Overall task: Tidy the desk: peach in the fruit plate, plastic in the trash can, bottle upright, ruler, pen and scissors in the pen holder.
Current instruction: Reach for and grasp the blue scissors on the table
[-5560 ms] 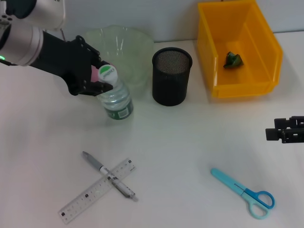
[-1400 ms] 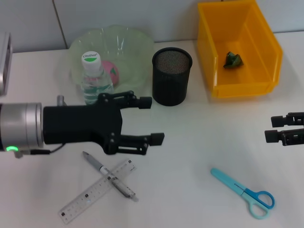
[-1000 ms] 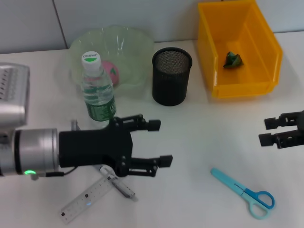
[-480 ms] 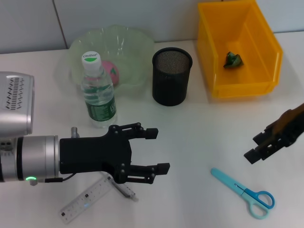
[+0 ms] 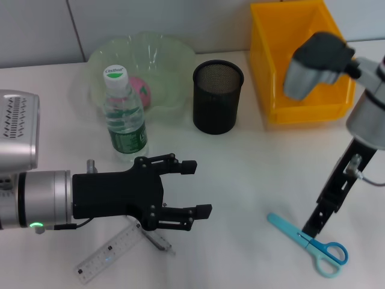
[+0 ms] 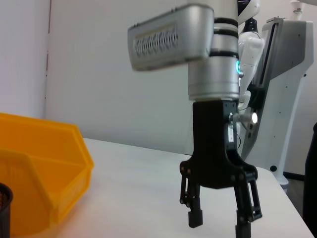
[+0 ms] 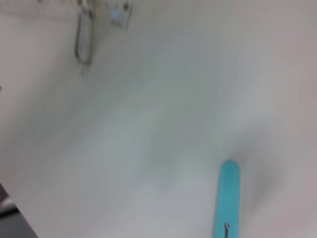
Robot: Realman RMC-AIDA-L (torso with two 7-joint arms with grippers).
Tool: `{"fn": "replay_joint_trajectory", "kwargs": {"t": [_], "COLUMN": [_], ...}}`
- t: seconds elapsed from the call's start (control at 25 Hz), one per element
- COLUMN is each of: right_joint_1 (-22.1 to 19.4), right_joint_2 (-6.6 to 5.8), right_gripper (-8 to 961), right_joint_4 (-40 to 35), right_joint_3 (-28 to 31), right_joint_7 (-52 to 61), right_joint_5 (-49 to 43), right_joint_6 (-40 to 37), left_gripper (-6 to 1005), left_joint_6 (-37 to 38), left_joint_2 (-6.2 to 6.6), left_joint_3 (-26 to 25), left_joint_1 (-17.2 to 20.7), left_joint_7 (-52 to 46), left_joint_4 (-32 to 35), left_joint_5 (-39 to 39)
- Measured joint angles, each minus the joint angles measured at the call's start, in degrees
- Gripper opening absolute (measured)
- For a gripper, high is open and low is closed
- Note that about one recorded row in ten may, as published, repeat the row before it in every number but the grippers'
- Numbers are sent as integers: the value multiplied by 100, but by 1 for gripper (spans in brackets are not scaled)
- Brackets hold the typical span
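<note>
Over scissors (image 5: 308, 242), R end effector (image 5: 314, 227) vertical

Three cameras: one high overview and two low wrist views.

The head camera looks forward and steeply down on the whole desk (image 5: 240, 174). The left wrist camera sits low near the desk surface, facing level across it at the right gripper (image 6: 218, 220) and yellow bin (image 6: 44, 168), both shared with the head view. The right wrist camera looks closely down on the scissors (image 7: 227, 198), also visible from above.
</note>
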Motion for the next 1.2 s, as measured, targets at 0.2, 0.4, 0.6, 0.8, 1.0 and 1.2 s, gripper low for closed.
{"fn": "replay_joint_trajectory", "kwargs": {"t": [0.2,0.4,0.6,0.8,1.0,1.2], "right_joint_1": [19,34,37,28,-80,-226], "right_joint_2": [7,13,30,32,40,43], "right_gripper": [790,790,790,790,790,790], "right_joint_4": [-24,-57,-284,-329,-331,-340], "right_joint_3": [-645,-1173,-1583,-1867,-1966,-1996], "right_joint_7": [446,849,1264,1462,1690,1930], "right_joint_5": [0,1,266,402,442,444], "right_joint_6": [124,340,426,494,600,726], "left_gripper": [858,856,855,853,852,850], "left_joint_6": [3,-6,-10,-1,19,19], "left_joint_2": [10,10,30,43,70,91], "left_joint_3": [-7,-11,-25,-42,-52,-50], "left_joint_1": [7,16,17,17,18,11], "left_joint_7": [-1,-3,-49,-58,-60,-60], "left_joint_4": [7,-2,11,19,25,16], "left_joint_5": [2,11,33,45,45,46]}}
